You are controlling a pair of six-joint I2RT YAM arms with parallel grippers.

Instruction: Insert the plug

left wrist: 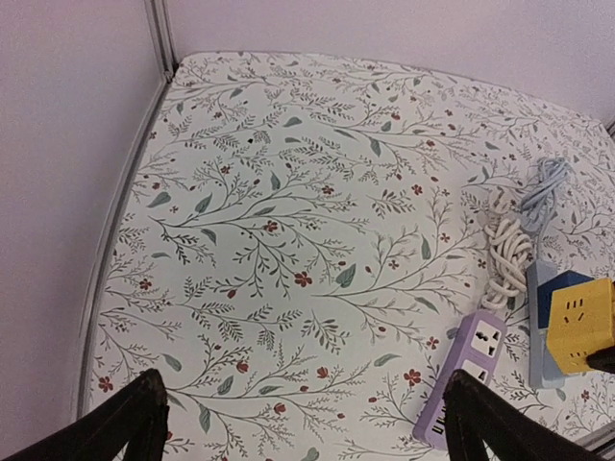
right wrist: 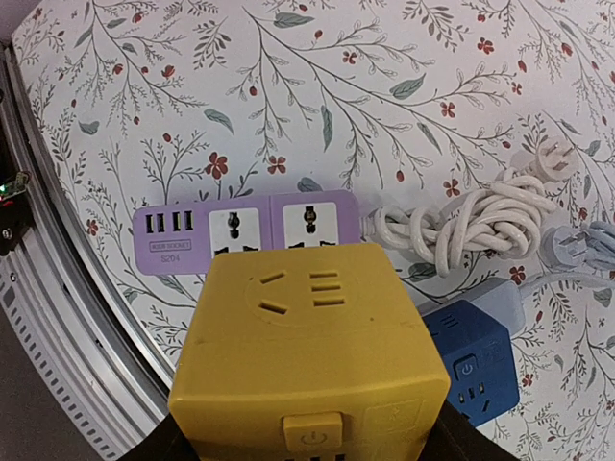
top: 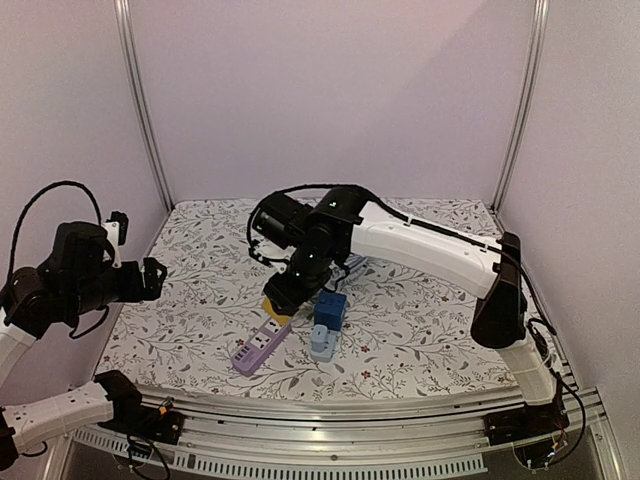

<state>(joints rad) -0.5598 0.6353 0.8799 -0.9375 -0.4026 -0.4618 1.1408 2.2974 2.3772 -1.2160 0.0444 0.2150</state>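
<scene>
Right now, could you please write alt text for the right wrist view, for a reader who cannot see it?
A yellow cube socket, gripped by the right end effector, fills the lower foreground. Beyond it on the floral tablecloth lie a purple power strip, a coiled white cable with its plug, and a blue cube socket.

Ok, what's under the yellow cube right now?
The purple power strip shows just past the yellow cube, sockets and USB ports facing up. The cube covers the strip's near edge and whatever lies directly beneath, so contact cannot be told.
</scene>
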